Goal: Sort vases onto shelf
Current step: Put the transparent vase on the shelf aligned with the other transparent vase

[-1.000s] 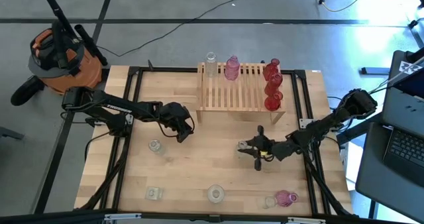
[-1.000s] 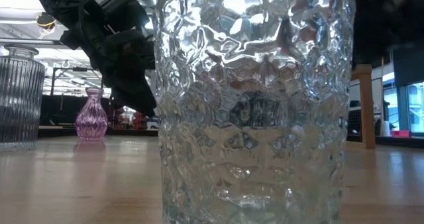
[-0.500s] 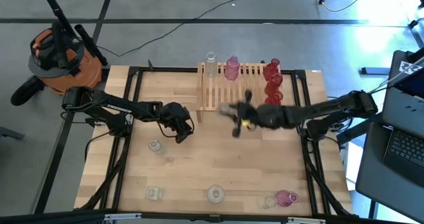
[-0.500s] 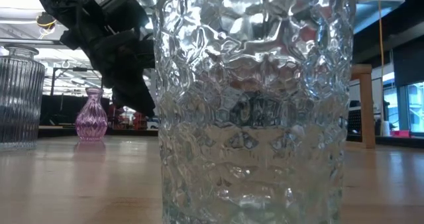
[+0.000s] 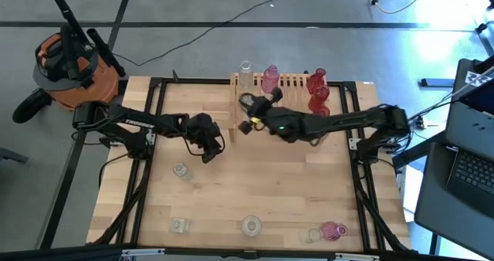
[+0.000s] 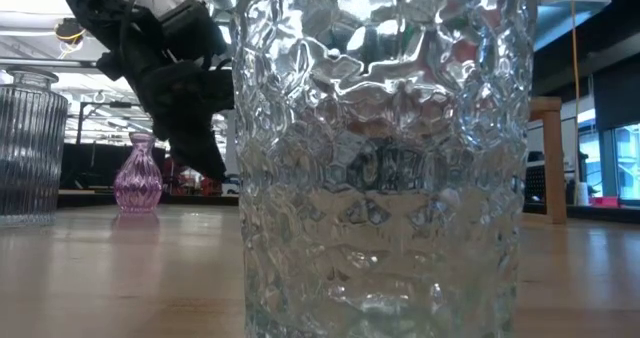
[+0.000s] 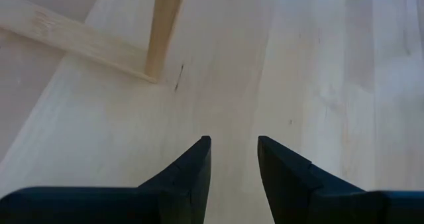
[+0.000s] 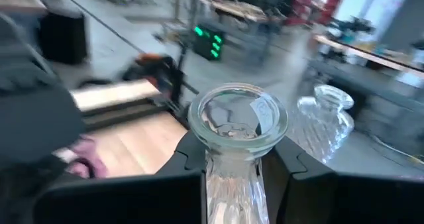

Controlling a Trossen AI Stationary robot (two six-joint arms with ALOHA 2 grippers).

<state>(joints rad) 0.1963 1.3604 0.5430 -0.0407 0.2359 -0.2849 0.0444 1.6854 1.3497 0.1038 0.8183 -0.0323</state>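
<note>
The right gripper, clamped on a clear vase, has swung from mid-table to the shelf; placement seems imminent. The left gripper waits beside the shelf, part-open and empty.

Counts from the high view — one wooden shelf, two robot arms. Red vases: about three, stacked close, hard to separate. Pink vases: two — one on the shelf, one on the table. Clear vases: about six.
</note>
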